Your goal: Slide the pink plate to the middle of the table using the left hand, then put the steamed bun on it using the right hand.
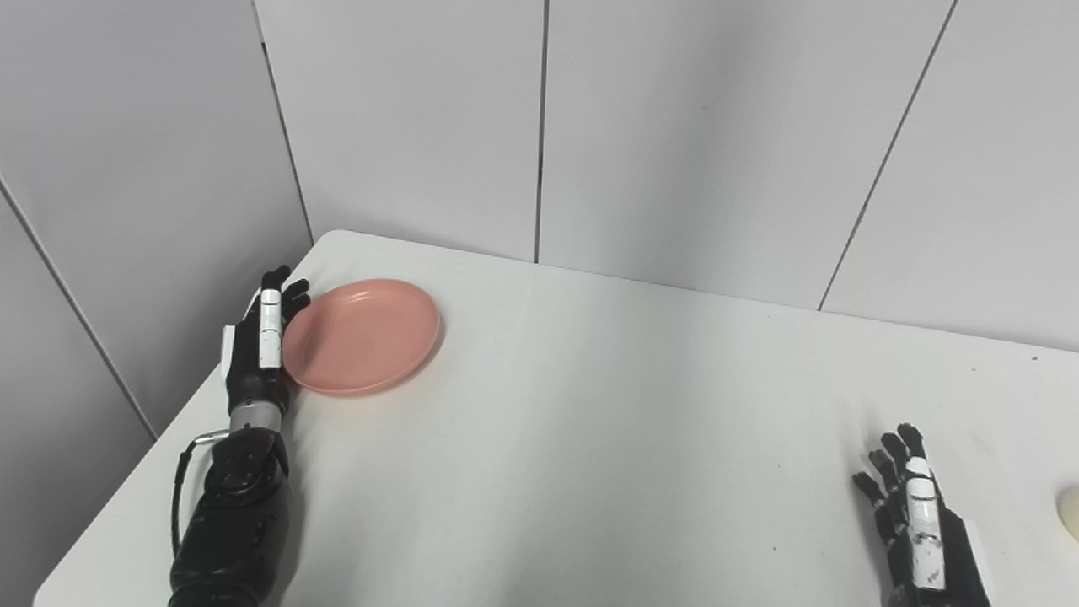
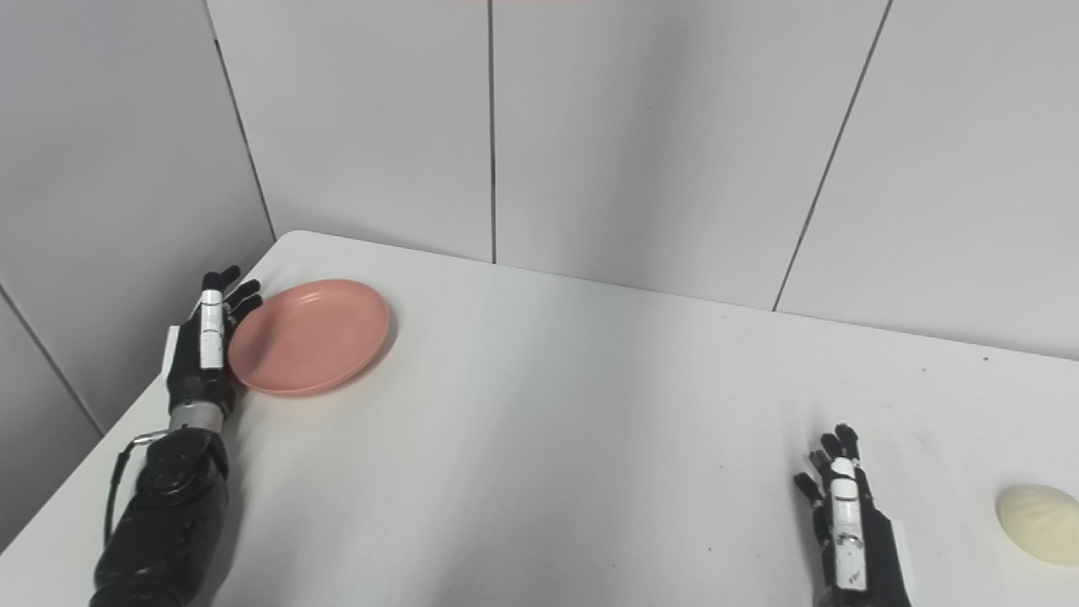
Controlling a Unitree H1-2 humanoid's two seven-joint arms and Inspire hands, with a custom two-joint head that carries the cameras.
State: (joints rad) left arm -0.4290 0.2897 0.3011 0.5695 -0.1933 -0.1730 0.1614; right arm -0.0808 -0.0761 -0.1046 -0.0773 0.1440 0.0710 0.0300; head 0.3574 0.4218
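Note:
The pink plate (image 1: 362,335) lies empty on the white table (image 1: 590,421) near its far left corner. My left hand (image 1: 263,337) stands on edge against the plate's left rim, fingers straight and apart, holding nothing. The cream steamed bun (image 2: 1039,523) lies at the right edge of the table; in the left eye view only a sliver of the bun (image 1: 1070,510) shows. My right hand (image 2: 847,518) rests open on the table to the left of the bun, apart from it, fingers stretched forward.
Grey panel walls (image 1: 539,126) close off the back and left of the table. The table's left edge (image 1: 169,438) runs just beside my left forearm. Bare white tabletop lies between the plate and my right hand.

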